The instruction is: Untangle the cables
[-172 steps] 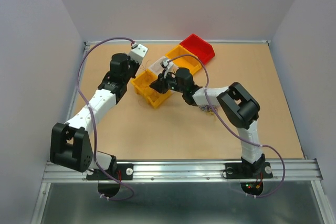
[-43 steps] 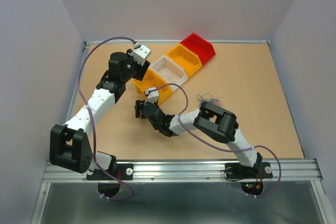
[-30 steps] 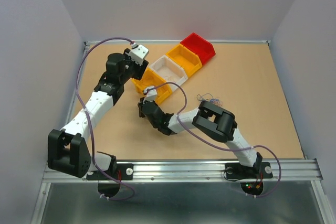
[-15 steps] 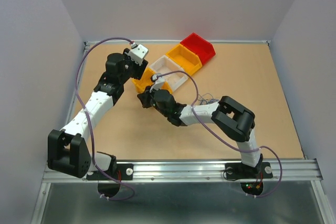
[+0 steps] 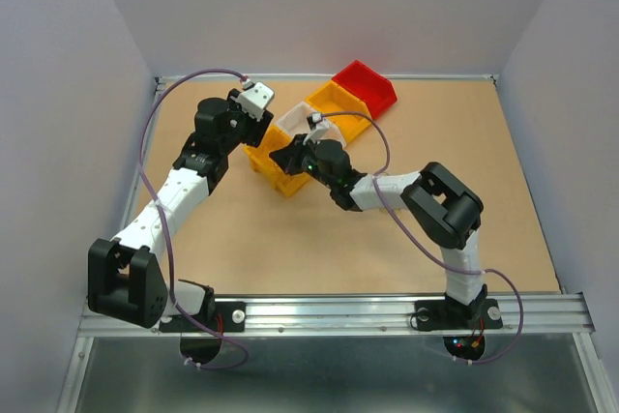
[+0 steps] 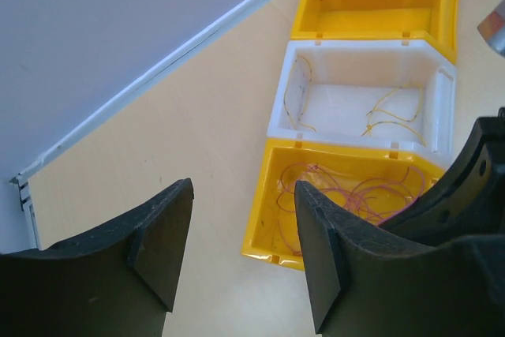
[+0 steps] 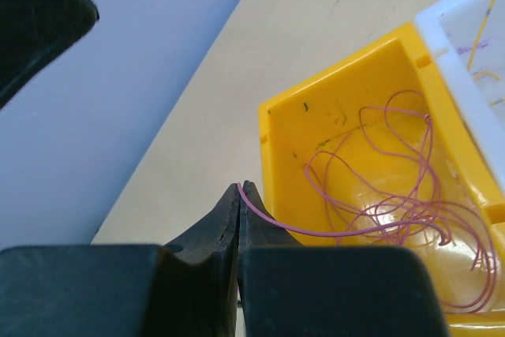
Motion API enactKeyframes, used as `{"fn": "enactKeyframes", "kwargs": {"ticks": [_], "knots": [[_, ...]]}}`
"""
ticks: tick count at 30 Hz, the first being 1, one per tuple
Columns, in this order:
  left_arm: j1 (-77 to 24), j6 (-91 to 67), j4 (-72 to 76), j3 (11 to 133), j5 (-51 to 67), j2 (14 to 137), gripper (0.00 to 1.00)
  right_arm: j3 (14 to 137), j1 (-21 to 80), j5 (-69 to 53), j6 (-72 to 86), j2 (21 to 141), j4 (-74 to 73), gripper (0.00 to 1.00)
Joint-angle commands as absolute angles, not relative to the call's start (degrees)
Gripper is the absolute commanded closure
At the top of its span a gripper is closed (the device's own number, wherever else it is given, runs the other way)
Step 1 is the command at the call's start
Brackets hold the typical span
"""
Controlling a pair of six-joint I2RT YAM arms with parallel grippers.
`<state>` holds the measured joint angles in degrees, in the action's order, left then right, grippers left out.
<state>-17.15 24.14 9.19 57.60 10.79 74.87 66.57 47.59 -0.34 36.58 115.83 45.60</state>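
Observation:
My right gripper (image 7: 241, 189) is shut on the end of a thin purple cable (image 7: 331, 232). That cable runs over the rim into the near yellow bin (image 7: 347, 108), where several purple cables (image 7: 410, 195) lie looped. In the top view the right gripper (image 5: 287, 156) hangs over this bin (image 5: 280, 179). My left gripper (image 6: 241, 254) stands open with nothing between its fingers, just above and left of the same bin (image 6: 264, 234). Thin yellow cables (image 6: 390, 112) lie in the white bin (image 6: 359, 53).
Four bins stand in a diagonal row: near yellow, white (image 5: 293, 121), a second yellow (image 5: 340, 103) and red (image 5: 366, 84). The back wall's rail (image 6: 158, 76) runs close behind the left gripper. The right forearm (image 5: 382, 186) stretches across the table's middle.
My right gripper has swung from the table in front of the bins up and right to over the near yellow bin, staying shut. The left arm has barely moved.

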Motion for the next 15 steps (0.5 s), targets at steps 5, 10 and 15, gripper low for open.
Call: {"fn": "enactKeyframes", "kwargs": {"ticks": [5,10,15], "knots": [[-16.88,25.22,11.08,57.13,13.09,74.44,0.35,72.68,43.42,-9.49,39.55,120.05,51.15,0.99],[-16.96,25.49,10.90,57.13,13.18,74.09,0.35,77.69,43.33,-10.10,39.20,126.29,50.28,1.00],[-16.96,25.58,10.81,56.95,13.09,73.83,0.34,81.47,43.50,-6.79,37.63,132.18,46.42,1.00]]}}
